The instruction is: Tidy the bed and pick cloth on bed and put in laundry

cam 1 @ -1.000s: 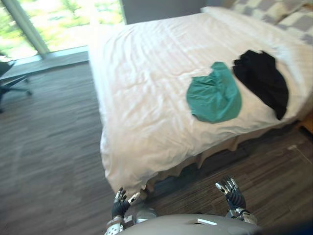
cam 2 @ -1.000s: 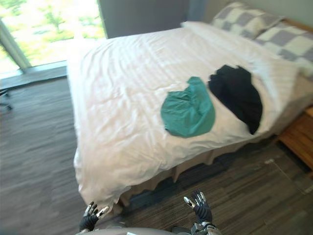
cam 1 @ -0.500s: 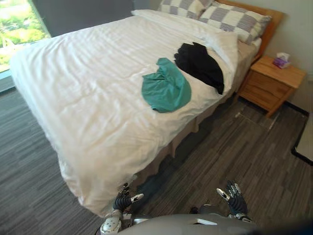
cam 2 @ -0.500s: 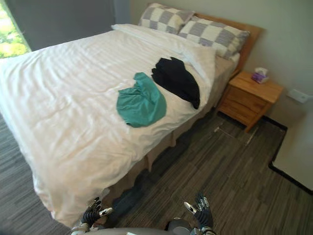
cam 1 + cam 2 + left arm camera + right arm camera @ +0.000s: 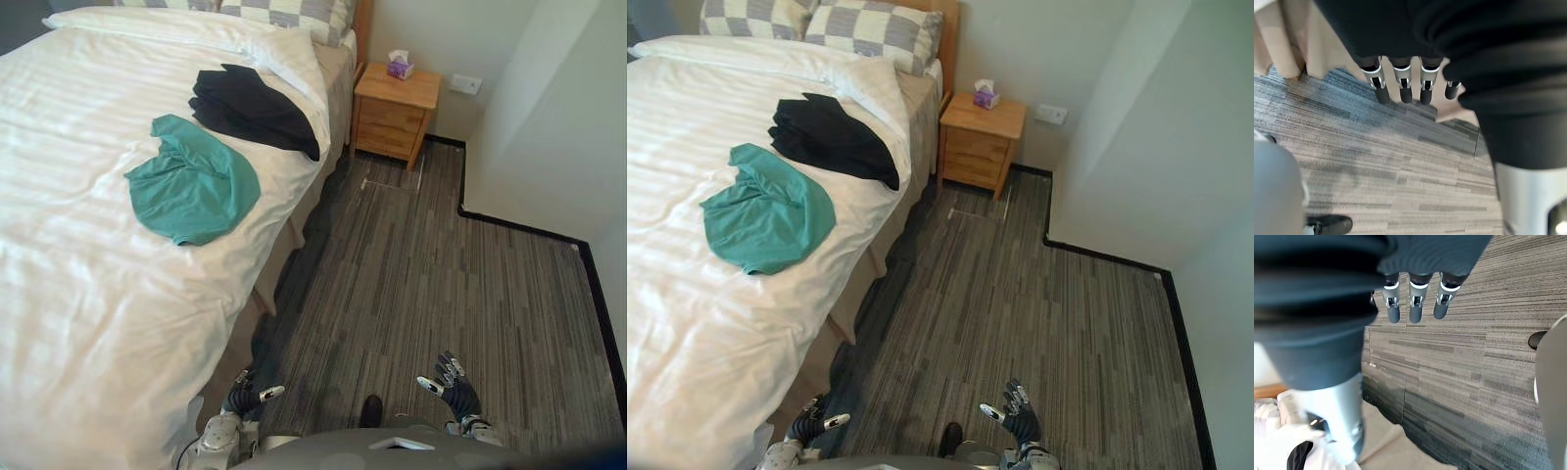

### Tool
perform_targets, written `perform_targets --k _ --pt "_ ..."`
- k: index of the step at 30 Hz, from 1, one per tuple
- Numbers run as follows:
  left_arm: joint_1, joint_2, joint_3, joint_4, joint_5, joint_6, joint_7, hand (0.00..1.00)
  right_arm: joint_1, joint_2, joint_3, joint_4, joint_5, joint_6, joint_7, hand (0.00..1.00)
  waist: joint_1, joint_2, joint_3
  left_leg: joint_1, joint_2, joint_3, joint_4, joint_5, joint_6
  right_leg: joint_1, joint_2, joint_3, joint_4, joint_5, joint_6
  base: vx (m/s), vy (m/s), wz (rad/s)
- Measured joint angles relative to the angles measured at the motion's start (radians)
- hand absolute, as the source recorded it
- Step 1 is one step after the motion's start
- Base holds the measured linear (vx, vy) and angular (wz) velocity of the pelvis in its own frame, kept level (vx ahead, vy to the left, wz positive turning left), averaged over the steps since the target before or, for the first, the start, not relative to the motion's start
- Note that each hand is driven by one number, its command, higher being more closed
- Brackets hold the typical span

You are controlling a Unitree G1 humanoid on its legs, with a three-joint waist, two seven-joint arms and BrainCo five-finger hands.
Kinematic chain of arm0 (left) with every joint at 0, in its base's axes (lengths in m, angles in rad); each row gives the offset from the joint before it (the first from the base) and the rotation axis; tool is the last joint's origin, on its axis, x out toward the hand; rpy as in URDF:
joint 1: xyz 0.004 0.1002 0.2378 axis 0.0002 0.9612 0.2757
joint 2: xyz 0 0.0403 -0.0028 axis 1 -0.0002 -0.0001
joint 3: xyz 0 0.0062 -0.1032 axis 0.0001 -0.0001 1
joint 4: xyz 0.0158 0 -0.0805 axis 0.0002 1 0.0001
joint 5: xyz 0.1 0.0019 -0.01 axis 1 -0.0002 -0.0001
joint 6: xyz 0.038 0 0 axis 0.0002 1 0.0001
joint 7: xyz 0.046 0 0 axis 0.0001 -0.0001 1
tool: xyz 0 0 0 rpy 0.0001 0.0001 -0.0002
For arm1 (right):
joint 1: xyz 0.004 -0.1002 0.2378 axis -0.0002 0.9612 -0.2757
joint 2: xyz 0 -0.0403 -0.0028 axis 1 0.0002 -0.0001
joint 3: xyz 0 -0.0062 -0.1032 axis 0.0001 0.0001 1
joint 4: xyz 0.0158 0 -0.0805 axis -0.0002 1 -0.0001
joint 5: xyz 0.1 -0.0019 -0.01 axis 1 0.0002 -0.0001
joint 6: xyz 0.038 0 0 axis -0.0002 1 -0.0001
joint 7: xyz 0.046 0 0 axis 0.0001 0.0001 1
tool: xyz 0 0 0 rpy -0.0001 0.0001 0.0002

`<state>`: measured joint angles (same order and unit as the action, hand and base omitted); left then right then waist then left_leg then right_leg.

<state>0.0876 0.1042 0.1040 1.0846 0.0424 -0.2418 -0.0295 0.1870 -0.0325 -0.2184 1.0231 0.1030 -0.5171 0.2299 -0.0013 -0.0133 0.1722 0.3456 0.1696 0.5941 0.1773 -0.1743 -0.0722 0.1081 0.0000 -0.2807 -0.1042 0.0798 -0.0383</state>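
Note:
A teal cloth lies crumpled on the white bed, near its right edge. Just beyond it, toward the pillows, lies a black cloth. My left hand hangs low by the bed's near corner, fingers straight and holding nothing. Over the floor at the lower right, my right hand is open and empty too. Both hands are far from the cloths. In the left wrist view the straight fingers point at the bed skirt.
A wooden nightstand with a tissue box stands beside the headboard. Checked pillows lie at the bed's head. A white wall with a dark skirting runs along the right. Striped grey carpet lies between bed and wall.
The whole picture has swung right: the camera turned from the window side toward the nightstand and wall. The cloths lie as before. Both hands stay low and open.

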Motion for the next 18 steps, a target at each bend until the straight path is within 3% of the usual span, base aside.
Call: perform_targets --k 5,6,7,9,11,14,16,17,18 --pt "-0.022 -0.014 -0.005 0.001 -0.099 0.022 -0.021 0.0 -0.004 -0.028 0.022 0.043 0.006 0.034 0.003 0.0 -0.007 -0.009 0.013 -0.037 0.034 -0.008 0.165 -0.001 0.0 -0.01 0.014 0.076 0.0 -0.018 -0.006 -0.01 -0.004 -0.45" --pt "-0.021 -0.015 -0.004 0.001 -0.113 0.022 -0.036 0.0 -0.007 -0.029 0.024 0.046 0.021 0.058 0.004 0.0 -0.007 -0.014 0.012 -0.077 0.048 -0.063 0.26 -0.005 0.008 -0.016 0.021 0.106 0.0 -0.018 -0.007 0.01 -0.027 -0.77" --pt "-0.021 -0.014 -0.003 0.001 -0.119 0.023 -0.038 0.0 -0.009 -0.032 0.027 0.048 0.026 0.067 0.005 0.0 -0.008 -0.012 0.01 -0.1 0.045 -0.113 0.285 -0.016 0.041 -0.015 0.027 0.127 0.0 -0.018 -0.008 0.07 -0.006 -0.78" --pt "-0.022 -0.044 0.015 -0.001 -0.151 0.026 -0.042 0.0 -0.042 -0.053 0.03 0.087 0.034 0.106 0.004 0.0 -0.006 0.007 0.015 -0.125 -0.033 -0.298 0.25 -0.139 0.051 -0.029 0.037 0.219 0.0 0.0 -0.023 0.05 0.082 -0.92" --pt "-0.02 -0.046 0.014 -0.001 -0.174 0.036 -0.049 0.0 -0.049 -0.059 0.03 0.094 0.034 0.134 0.004 0.0 -0.006 0.008 0.018 -0.151 -0.09 -0.382 0.198 -0.176 0.046 -0.031 0.035 0.267 0.0 0.014 -0.019 -0.01 0.124 -0.87" --pt "-0.011 -0.061 0.015 -0.001 -0.2 0.058 -0.057 0.0 -0.029 -0.079 -0.001 0.083 0.043 0.158 0.002 0.0 -0.018 0.066 0.004 -0.154 -0.068 -0.373 0.05 -0.134 0.057 -0.023 0.061 0.265 0.0 0.022 -0.006 -0.06 0.139 -0.48" --pt "0.01 -0.059 0.017 -0.002 -0.22 0.067 -0.057 0.0 -0.013 -0.065 -0.022 0.073 0.043 0.164 0.003 0.0 -0.009 0.062 -0.026 -0.15 -0.074 -0.348 0.024 -0.131 0.06 -0.031 0.039 0.202 0.007 0.009 0.006 0.06 0.113 -0.34" --pt "-0.003 -0.06 0.084 0.0 -0.25 0.18 -0.058 0.0 0.015 -0.026 -0.114 0.074 0.088 0.176 0.058 0.0 -0.013 0.051 -0.015 -0.074 -0.053 -0.388 -0.066 -0.09 0.006 -0.013 0.07 0.172 0.0 -0.015 -0.002 0.03 0.033 -0.11" --pt "-0.003 -0.06 0.084 0.0 -0.25 0.18 -0.058 0.0 0.015 -0.026 -0.114 0.074 0.088 0.176 0.058 0.0 -0.013 0.051 -0.015 -0.074 -0.053 -0.388 -0.066 -0.09 0.006 -0.013 0.07 0.172 0.0 -0.015 -0.002 0.0 0.0 0.0"
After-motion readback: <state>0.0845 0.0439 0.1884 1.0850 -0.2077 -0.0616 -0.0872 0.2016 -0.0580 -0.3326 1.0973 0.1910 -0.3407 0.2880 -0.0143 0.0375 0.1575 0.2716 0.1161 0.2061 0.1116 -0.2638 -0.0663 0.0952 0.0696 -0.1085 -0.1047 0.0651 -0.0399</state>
